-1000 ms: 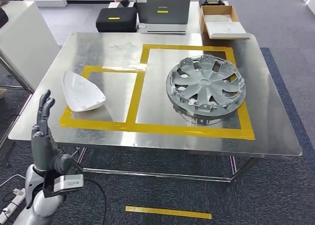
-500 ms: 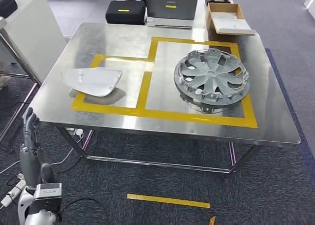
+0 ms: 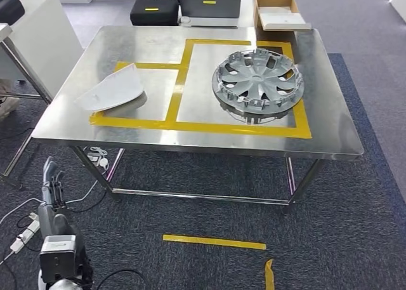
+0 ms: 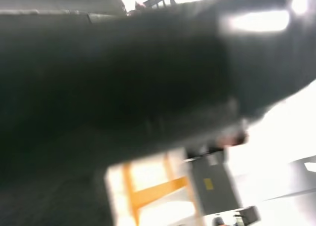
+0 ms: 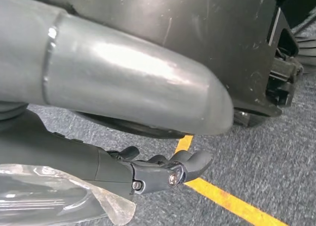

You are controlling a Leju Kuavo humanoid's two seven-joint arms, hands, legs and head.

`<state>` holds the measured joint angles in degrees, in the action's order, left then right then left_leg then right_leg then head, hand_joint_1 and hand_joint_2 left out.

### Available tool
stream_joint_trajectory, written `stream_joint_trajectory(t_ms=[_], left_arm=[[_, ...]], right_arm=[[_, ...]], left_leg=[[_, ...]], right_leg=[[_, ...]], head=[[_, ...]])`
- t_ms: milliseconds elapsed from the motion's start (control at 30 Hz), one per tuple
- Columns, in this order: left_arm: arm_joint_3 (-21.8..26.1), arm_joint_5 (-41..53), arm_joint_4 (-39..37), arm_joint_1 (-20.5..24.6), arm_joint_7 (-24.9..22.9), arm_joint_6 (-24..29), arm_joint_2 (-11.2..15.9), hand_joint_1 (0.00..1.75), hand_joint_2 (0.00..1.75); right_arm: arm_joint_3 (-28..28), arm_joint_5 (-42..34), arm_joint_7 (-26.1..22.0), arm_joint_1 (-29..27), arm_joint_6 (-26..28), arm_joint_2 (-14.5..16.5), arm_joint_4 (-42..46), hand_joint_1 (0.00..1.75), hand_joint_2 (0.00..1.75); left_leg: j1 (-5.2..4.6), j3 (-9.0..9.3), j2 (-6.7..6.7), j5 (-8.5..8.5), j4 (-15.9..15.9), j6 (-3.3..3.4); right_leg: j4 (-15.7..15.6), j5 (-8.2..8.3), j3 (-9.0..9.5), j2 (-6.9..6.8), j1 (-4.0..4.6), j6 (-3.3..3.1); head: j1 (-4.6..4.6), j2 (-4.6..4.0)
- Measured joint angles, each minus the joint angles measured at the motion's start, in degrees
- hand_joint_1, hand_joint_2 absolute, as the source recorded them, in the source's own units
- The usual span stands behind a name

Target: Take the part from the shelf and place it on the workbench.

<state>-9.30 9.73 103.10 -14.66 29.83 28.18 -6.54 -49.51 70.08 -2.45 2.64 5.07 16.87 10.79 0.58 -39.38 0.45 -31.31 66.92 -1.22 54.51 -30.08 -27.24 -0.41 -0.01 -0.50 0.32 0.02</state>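
Note:
The white curved part [image 3: 112,92] lies on the metal workbench [image 3: 330,134], over the left edge of the smaller yellow-taped rectangle. A grey wheel cover [image 3: 258,84] sits inside the larger taped rectangle to its right. My left hand [image 3: 50,185] hangs low beside the table's near left corner, fingers straight, holding nothing. The left wrist view is a dark blur. In the right wrist view my right hand [image 5: 156,174] hangs over the carpet with dark fingers loosely extended and nothing in them.
A laptop [image 3: 209,1], a black case [image 3: 154,11] and a cardboard box [image 3: 278,14] stand beyond the table's far end. A white slanted panel [image 3: 40,46] stands at the left. Cables and a power strip [image 3: 26,230] lie near my left arm. Yellow tape [image 3: 213,242] marks the carpet.
The whole view has drawn back from the table. My left hand has dropped from the table's edge to hang by my side. The white part has swung round on the tabletop.

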Motion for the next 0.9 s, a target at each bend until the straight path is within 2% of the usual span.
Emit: stream_joint_trajectory(t_ms=[33, 67, 100, 133, 167, 200, 267, 300, 367, 400, 433, 467, 533, 567, 600, 633, 667, 700, 733, 767, 800, 833, 900], left_arm=[[0.1, -2.0, -0.9, -0.4, -0.4, -0.4, -0.3, 0.0, 0.0], [0.5, -3.8, -1.8, -0.8, -0.8, -1.1, -0.4, 0.0, 0.0], [0.8, -5.1, -2.6, -1.1, -1.1, -1.7, -0.6, 0.0, 0.0], [1.3, -5.9, -3.3, -1.3, -1.3, -2.4, -0.7, 0.0, 0.0], [1.8, -6.5, -4.0, -1.4, -1.5, -3.2, -0.9, 0.0, 0.0], [2.3, -7.0, -4.6, -1.4, -1.9, -4.2, -1.2, 0.0, 0.0], [4.1, -7.9, -6.4, -1.6, -3.0, -6.8, -2.1, 0.0, 0.0], [5.1, -8.2, -7.3, -1.7, -3.7, -8.2, -2.5, 0.0, 0.0], [7.2, -8.3, -9.5, -2.0, -5.2, -10.9, -3.3, 0.0, 0.0], [8.0, -8.3, -10.5, -2.1, -5.8, -12.3, -3.6, 0.0, 0.0], [8.9, -8.3, -11.6, -2.1, -6.4, -13.9, -4.0, 0.0, 0.0], [9.8, -8.2, -12.7, -2.2, -7.0, -15.6, -4.4, 0.0, 0.0], [11.9, -7.1, -15.3, -2.3, -8.0, -19.1, -5.2, 0.0, 0.0], [13.1, -5.7, -17.0, -2.3, -8.6, -20.3, -5.5, 0.0, 0.0], [14.6, -3.8, -19.0, -2.3, -9.0, -20.9, -5.8, 0.0, 0.0], [16.2, -1.7, -21.2, -2.2, -9.5, -21.0, -6.1, 0.0, 0.0], [18.0, 0.6, -24.0, -1.7, -9.6, -20.6, -6.5, 0.0, 0.0], [20.0, 3.0, -27.3, -1.1, -9.5, -19.7, -6.7, 0.0, 0.0], [21.9, 5.4, -31.0, -0.2, -9.1, -18.1, -6.8, 0.0, 0.0], [23.9, 7.9, -35.5, 1.0, -8.3, -15.7, -6.8, 0.0, 0.0], [25.9, 10.2, -40.4, 2.4, -7.3, -12.8, -6.7, 0.0, 0.0], [27.8, 12.2, -45.8, 4.0, -6.4, -9.9, -6.4, 0.0, 0.0], [31.2, 14.8, -56.4, 6.9, -5.3, -5.4, -5.5, 0.0, 0.0]], right_arm=[[0.0, 0.0, -0.4, 0.0, 0.0, 0.0, 0.0, 0.0, 0.0], [0.0, 0.0, -0.8, 0.0, 0.0, 0.0, 0.0, 0.0, 0.0], [0.0, 0.0, -1.1, 0.0, 0.0, 0.0, 0.0, 0.0, 0.0], [0.0, 0.1, -1.3, 0.0, 0.0, 0.0, 0.0, 0.0, 0.0], [0.0, 0.1, -1.4, 0.0, 0.0, 0.0, 0.0, 0.0, 0.0], [0.0, 0.1, -1.6, 0.0, 0.0, 0.0, 0.0, 0.0, 0.0], [0.0, 0.1, -1.8, 0.0, 0.0, 0.0, 0.0, 0.0, 0.0], [0.0, 0.1, -1.9, 0.0, 0.1, 0.0, 0.0, 0.0, 0.0], [0.0, 0.3, -1.6, 0.0, 0.4, -0.1, 0.0, 0.0, 0.0], [0.0, 0.5, -1.4, -0.1, 0.6, -0.2, 0.0, 0.0, 0.0], [0.0, 0.7, -1.0, -0.1, 0.9, -0.2, 0.0, 0.0, 0.0], [0.0, 0.9, -0.7, -0.2, 1.3, -0.3, 0.0, 0.0, 0.0], [0.0, 1.5, -0.2, -0.2, 2.3, -0.5, 0.0, 0.0, 0.0], [0.0, 1.6, -0.1, -0.2, 2.9, -0.6, 0.0, 0.0, 0.0], [0.0, 1.6, -0.2, -0.3, 3.4, -0.7, 0.0, 0.0, 0.0], [0.0, 1.5, -0.4, -0.3, 3.7, -0.8, 0.0, 0.0, 0.0], [0.0, 1.4, -0.6, -0.4, 3.7, -1.0, 0.0, 0.0, 0.0], [0.0, 1.4, -0.8, -0.4, 3.4, -1.1, 0.0, 0.0, 0.0], [0.0, 1.3, -1.1, -0.4, 3.0, -1.2, 0.0, 0.0, 0.0], [0.0, 1.4, -1.2, -0.3, 2.7, -1.3, 0.0, 0.0, 0.0], [0.0, 1.6, -1.3, -0.1, 2.5, -1.3, 0.1, 0.0, 0.0], [0.0, 1.9, -1.1, 0.0, 2.3, -1.4, 0.1, 0.0, 0.0], [0.2, 2.8, -0.5, 0.0, 2.0, -1.5, 0.1, 0.0, 0.0]], left_leg=[[0.0, -0.41, 0.0, -2.08, 3.8, -0.05], [0.0, -0.31, 0.0, -2.76, 6.5, -0.01], [-0.01, 0.38, -0.01, -2.22, 7.6, 0.12], [-0.04, 1.86, -0.02, -0.82, 6.7, 0.35], [-0.1, 4.21, -0.04, 0.7, 4.0, 0.67], [-0.21, 7.03, -0.07, 1.4, 0.1, 1.02], [-0.51, 12.21, -0.14, 0.88, -7.9, 1.62], [-0.69, 13.41, -0.16, 0.16, -10.1, 1.82], [-0.9, 13.48, -0.12, 0.24, -11.3, 2.4], [-0.89, 13.0, -0.05, 0.72, -11.4, 2.82], [-0.82, 12.42, 0.02, 1.26, -11.5, 3.31], [-0.75, 11.71, 0.08, 1.84, -11.6, 3.69], [-0.81, 10.25, 0.13, 2.85, -11.6, 4.07], [-0.88, 9.53, 0.2, 3.41, -11.6, 4.1], [-0.94, 8.82, 0.28, 3.97, -11.6, 4.08], [-0.97, 8.12, 0.37, 4.52, -11.5, 4.03], [-0.98, 7.5, 0.41, 5.03, -11.5, 3.96], [-0.98, 7.02, 0.41, 5.49, -11.4, 3.83], [-1.03, 6.66, 0.38, 5.86, -11.3, 3.64], [-1.11, 6.39, 0.36, 6.18, -11.1, 3.4], [-1.2, 6.2, 0.36, 6.51, -10.9, 3.12], [-1.28, 6.06, 0.37, 6.81, -10.8, 2.84], [-1.27, 5.88, 0.33, 7.07, -10.6, 2.25]], right_leg=[[0.1, 0.63, -0.72, -0.09, 0.15, -0.11], [0.2, 1.25, -1.48, -0.16, 0.3, -0.14], [0.4, 1.83, -2.33, -0.2, 0.45, -0.16], [0.7, 2.39, -3.25, -0.21, 0.58, -0.14], [1.1, 2.89, -4.26, -0.2, 0.68, -0.08], [1.5, 3.32, -5.15, -0.19, 0.77, 0.03], [2.1, 4.13, -6.29, -0.14, 0.9, 0.46], [2.3, 4.54, -6.59, -0.13, 0.88, 0.75], [2.3, 5.21, -7.06, -0.08, 0.72, 1.49], [2.6, 4.83, -7.36, 0.02, 0.61, 1.86], [3.5, 3.56, -8.04, 0.11, 0.54, 2.22], [5.5, 1.33, -9.07, 0.21, 0.47, 2.51], [12.2, -3.7, -11.45, 0.27, 0.36, 2.94], [15.8, -5.06, -12.31, 0.27, 0.35, 3.04], [18.1, -4.98, -12.51, 0.27, 0.35, 3.08], [18.8, -3.83, -11.84, 0.26, 0.35, 3.06], [17.4, -2.02, -10.03, 0.26, 0.35, 3.01], [13.9, -0.35, -7.14, 0.26, 0.35, 2.94], [9.3, 0.25, -3.69, 0.26, 0.36, 2.84], [4.8, 0.11, -0.51, 0.31, 0.38, 2.69], [1.5, -0.54, 1.46, 0.35, 0.4, 2.47], [-0.3, -1.28, 2.39, 0.39, 0.45, 2.17], [-1.0, -1.34, 2.1, 0.32, 0.38, 1.21]], head=[[0.01, 0.0], [0.01, 0.0], [0.01, 0.0], [0.01, 0.0], [0.02, 0.0], [0.02, 0.0], [0.05, 0.0], [0.05, 0.0], [0.02, 0.0], [0.0, 0.0], [0.05, 0.0], [0.05, 0.0], [0.16, 0.0], [0.16, 0.0], [0.15, 0.0], [0.14, 0.0], [0.14, 0.0], [0.14, 0.0], [0.16, 0.0], [0.15, 0.0], [0.16, 0.0], [0.16, 0.0], [0.21, 0.0]])
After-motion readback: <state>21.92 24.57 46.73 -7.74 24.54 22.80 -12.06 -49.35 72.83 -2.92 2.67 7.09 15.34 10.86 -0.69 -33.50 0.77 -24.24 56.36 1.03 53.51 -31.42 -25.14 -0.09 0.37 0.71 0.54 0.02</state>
